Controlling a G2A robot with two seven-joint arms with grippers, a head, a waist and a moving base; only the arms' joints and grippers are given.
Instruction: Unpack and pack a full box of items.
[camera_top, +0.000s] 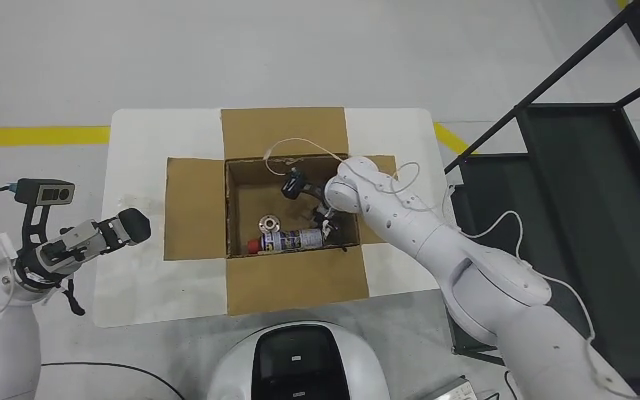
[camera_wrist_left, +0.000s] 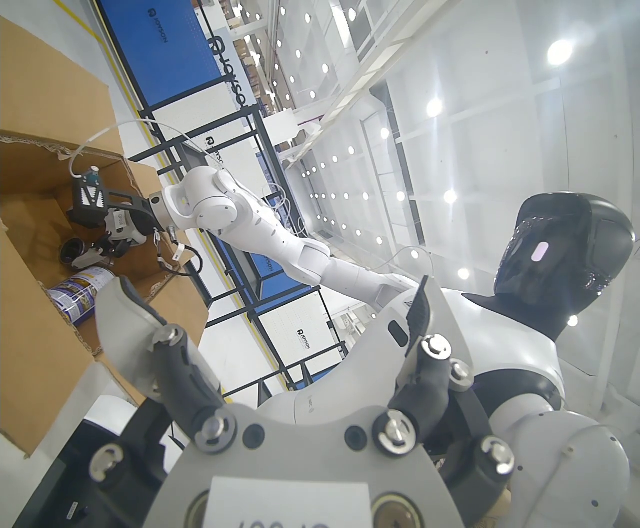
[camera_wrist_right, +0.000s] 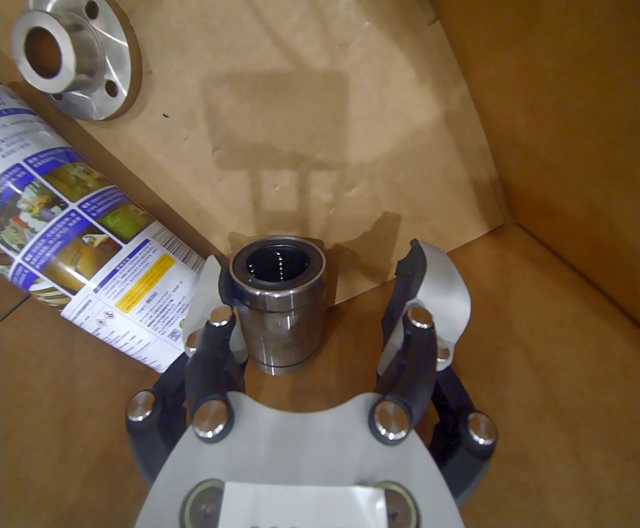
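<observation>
inside the open cardboard box (camera_top: 195, 208), in its right near part, the right gripper (camera_wrist_right: 320, 272) stands released around a steel linear bearing (camera_wrist_right: 277, 310), one finger (camera_wrist_right: 212, 285) touching it. a spray can (camera_wrist_right: 90, 240) lies just left, with a flanged hub (camera_wrist_right: 75, 55) beside it. the left gripper (camera_wrist_left: 270, 305) hangs released and empty over the table's (camera_top: 150, 135) left edge.

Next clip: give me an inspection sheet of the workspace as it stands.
Surface: white table carrying an open brown cardboard box.
Job's things: dark metal cylindrical sleeve, silver metal flange, blue-and-white printed spray can on its side, all inside the box.
Clutter: nothing seen.
Hands: right hand open, straddling the sleeve; left hand open, empty, by the table edge.
Cables: thin white cable arcing over the box.
Surroundings: black metal stairs, yellow floor line.
</observation>
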